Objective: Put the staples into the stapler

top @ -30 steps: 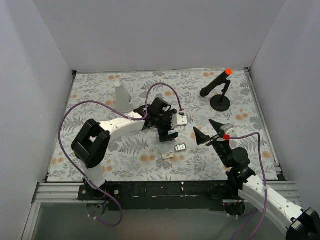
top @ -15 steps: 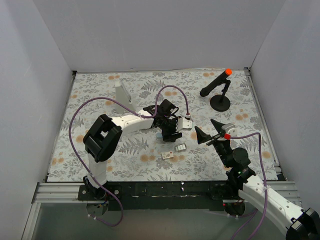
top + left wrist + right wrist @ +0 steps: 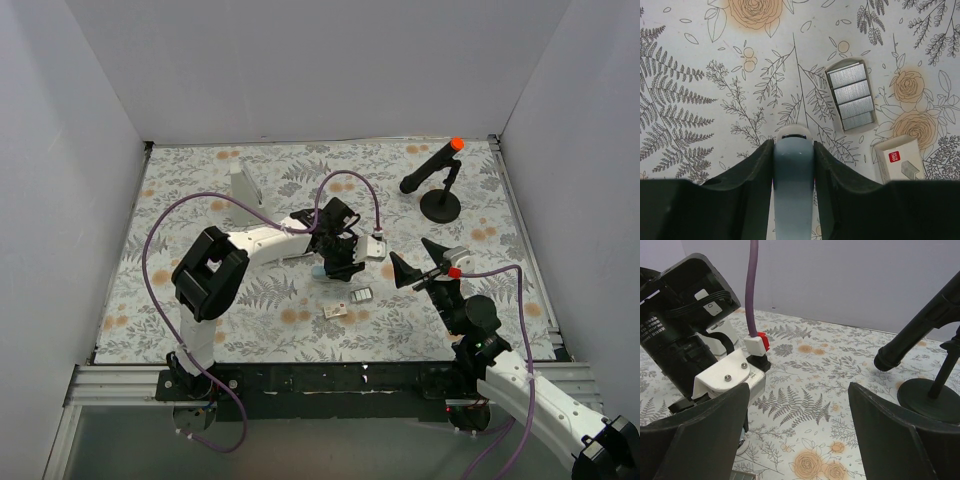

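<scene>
Your left pincer [image 3: 794, 150] is closed against both sides of the pale stapler [image 3: 793, 195], above the floral worktop [image 3: 690, 50]. The tray of staples [image 3: 852, 95] lies near the stapler's tip, with the small box [image 3: 900, 162] just beside the tray. Your right pincer [image 3: 800, 405] hangs wide open and holds nothing.

Pale blue stapler [image 3: 793, 185] tight between dark fingers [image 3: 752, 175], staple tray [image 3: 851, 96] just beyond.
</scene>
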You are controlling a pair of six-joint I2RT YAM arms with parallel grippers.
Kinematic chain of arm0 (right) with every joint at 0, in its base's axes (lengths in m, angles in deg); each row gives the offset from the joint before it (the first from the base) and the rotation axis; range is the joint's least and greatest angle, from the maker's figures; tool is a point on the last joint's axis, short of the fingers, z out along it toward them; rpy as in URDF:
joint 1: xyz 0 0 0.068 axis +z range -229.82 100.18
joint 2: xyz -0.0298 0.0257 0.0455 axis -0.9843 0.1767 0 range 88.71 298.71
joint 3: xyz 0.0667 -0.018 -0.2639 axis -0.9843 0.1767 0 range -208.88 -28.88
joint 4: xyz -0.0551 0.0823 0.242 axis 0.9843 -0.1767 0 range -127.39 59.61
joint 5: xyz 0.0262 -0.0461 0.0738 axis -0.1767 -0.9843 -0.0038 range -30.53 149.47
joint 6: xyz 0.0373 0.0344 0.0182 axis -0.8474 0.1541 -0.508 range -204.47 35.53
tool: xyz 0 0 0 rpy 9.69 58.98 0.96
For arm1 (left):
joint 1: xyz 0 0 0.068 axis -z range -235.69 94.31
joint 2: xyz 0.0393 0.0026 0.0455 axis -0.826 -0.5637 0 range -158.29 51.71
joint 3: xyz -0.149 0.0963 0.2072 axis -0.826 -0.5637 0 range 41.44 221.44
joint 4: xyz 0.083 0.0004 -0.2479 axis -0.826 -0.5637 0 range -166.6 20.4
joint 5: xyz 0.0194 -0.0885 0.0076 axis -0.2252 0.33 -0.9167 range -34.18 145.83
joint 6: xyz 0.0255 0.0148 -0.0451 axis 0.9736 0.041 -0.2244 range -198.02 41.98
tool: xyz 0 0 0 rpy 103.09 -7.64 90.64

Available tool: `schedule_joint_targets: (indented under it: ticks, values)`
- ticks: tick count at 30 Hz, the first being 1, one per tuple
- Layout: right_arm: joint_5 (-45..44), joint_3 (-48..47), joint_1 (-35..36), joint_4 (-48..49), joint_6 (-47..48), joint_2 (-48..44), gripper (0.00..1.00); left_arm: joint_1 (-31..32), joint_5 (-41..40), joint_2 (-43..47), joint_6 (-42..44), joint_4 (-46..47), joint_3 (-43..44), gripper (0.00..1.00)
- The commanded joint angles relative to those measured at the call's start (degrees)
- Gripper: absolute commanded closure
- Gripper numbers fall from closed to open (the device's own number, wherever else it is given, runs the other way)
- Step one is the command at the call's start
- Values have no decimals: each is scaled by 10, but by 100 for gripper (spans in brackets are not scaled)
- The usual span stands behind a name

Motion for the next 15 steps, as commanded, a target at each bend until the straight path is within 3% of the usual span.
schedule_joint_targets:
  ticks: [1,8,15]
  values:
    - [7,13,0,15,-2,8,12,3,24,27,3,-20,24,96]
    - [129,-51,0,-28,26,45,6,-12,45,123,-35,53,-42,100]
    - [322,-138,0,-86,68,97,2,-58,152,280,-114,161,-149,100]
